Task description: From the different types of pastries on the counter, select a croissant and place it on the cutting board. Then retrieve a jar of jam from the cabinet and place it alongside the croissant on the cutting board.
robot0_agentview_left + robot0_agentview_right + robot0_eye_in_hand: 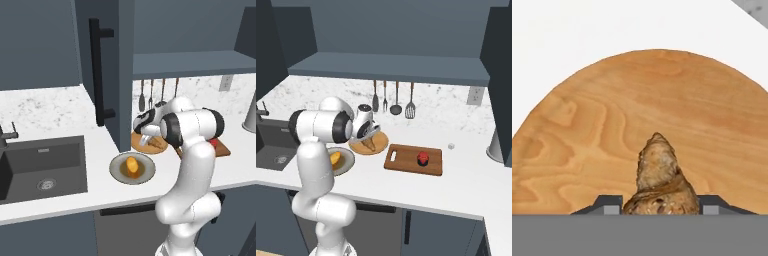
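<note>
Down on the round wooden plate (662, 100), my gripper (660, 204) straddles the croissant (659, 177), jaws spread on either side.

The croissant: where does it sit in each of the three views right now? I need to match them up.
Left base view: the croissant lies on the round wooden plate, just right of the gripper.
Right base view: on that plate, under the gripper.
Hand view: bottom centre, the croissant sits between the fingertips.
Shared landmark: the round wooden plate.
</note>
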